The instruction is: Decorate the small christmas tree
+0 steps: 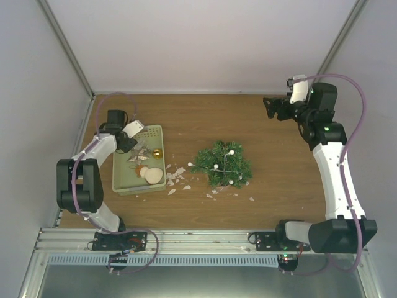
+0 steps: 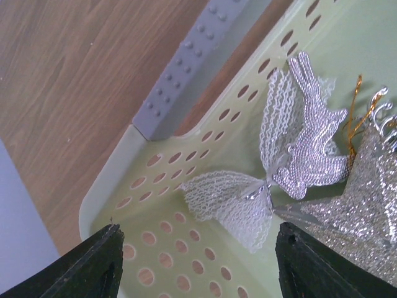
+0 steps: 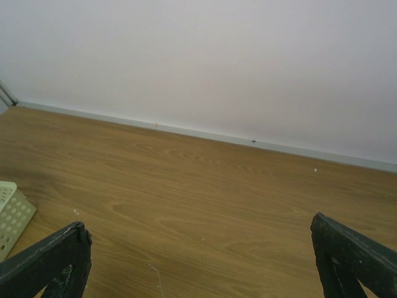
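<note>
The small christmas tree (image 1: 221,164) stands at the table's middle, bushy green with a few white balls on it. My left gripper (image 1: 124,138) reaches down into the pale green tray (image 1: 153,128). In the left wrist view its fingers (image 2: 93,267) stand apart, and a white mesh bow (image 2: 232,202) lies on the tray floor just ahead of the gap between them, touching neither. A silver glitter animal ornament (image 2: 313,139) and a silver glitter star (image 2: 366,211) lie beside the bow. My right gripper (image 1: 273,107) hovers open and empty at the back right, over bare wood (image 3: 205,186).
The tray also holds a gold ball (image 1: 157,153) and a cream round ornament (image 1: 153,176). White scraps (image 1: 177,177) litter the wood between tray and tree. A grey studded strip (image 2: 186,68) lies past the tray's perforated wall (image 2: 205,143). The tray's corner (image 3: 12,214) shows in the right wrist view.
</note>
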`<action>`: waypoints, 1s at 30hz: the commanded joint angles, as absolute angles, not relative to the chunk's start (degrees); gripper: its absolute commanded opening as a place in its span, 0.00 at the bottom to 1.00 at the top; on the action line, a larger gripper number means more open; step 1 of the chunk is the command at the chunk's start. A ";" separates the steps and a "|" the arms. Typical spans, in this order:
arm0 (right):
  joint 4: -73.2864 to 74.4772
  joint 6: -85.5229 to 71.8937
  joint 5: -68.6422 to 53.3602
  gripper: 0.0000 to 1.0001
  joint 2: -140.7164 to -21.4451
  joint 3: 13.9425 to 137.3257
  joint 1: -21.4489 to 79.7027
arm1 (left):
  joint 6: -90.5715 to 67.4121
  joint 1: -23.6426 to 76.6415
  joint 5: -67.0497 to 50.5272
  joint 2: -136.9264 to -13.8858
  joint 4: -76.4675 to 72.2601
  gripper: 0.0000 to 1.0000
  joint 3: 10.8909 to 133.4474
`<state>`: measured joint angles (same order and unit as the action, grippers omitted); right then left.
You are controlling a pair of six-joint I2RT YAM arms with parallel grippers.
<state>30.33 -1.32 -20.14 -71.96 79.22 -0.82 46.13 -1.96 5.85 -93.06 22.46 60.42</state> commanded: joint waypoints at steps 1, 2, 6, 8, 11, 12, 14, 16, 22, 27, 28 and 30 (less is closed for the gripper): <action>29.52 -1.69 -21.02 0.96 -70.75 78.22 -1.23 | 50.34 -1.23 11.74 -94.14 23.44 0.69 59.41; 29.53 -1.67 -21.02 0.96 -70.75 78.24 -1.23 | 50.93 -1.18 12.70 -94.91 23.56 0.69 59.27; 29.77 -1.63 -21.14 0.96 -70.50 78.31 -1.23 | 51.53 -0.70 15.60 -98.95 24.95 0.64 59.43; 29.88 -1.63 -20.89 0.96 -70.19 78.31 -1.21 | 51.60 -0.59 15.71 -99.37 24.48 0.63 59.12; 30.12 -1.66 -20.75 0.96 -69.86 78.15 -1.23 | 51.48 -0.44 16.85 -101.14 24.47 0.61 59.31; 30.12 -1.67 -20.78 0.96 -69.82 78.05 -1.23 | 51.54 -0.46 17.55 -101.87 24.49 0.59 59.39; 30.14 -1.69 -20.76 0.96 -69.79 77.92 -1.23 | 51.35 -0.44 17.98 -102.60 24.55 0.53 59.45; 30.06 -1.73 -20.79 0.96 -69.70 77.67 -1.23 | 50.94 -0.42 17.06 -102.03 24.58 0.47 59.35; 29.70 -1.85 -21.01 0.96 -69.71 77.34 -1.23 | 51.11 -0.37 17.28 -100.66 23.81 0.27 59.15; 29.96 -1.66 -20.67 0.96 -69.20 77.50 -1.23 | 50.94 -0.37 16.95 -101.62 23.78 0.11 59.46; 29.97 -1.59 -20.58 0.96 -69.10 77.52 -1.23 | 50.78 -0.35 16.96 -101.84 23.87 0.06 59.66; 30.06 -1.46 -20.42 0.96 -68.92 77.48 -1.22 | 50.31 -0.41 16.52 -102.04 24.14 0.01 60.23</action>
<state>30.39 -1.32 -20.67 -70.43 77.78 -0.82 50.83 -0.62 16.84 -101.54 24.73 59.57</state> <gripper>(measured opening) 0.959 0.052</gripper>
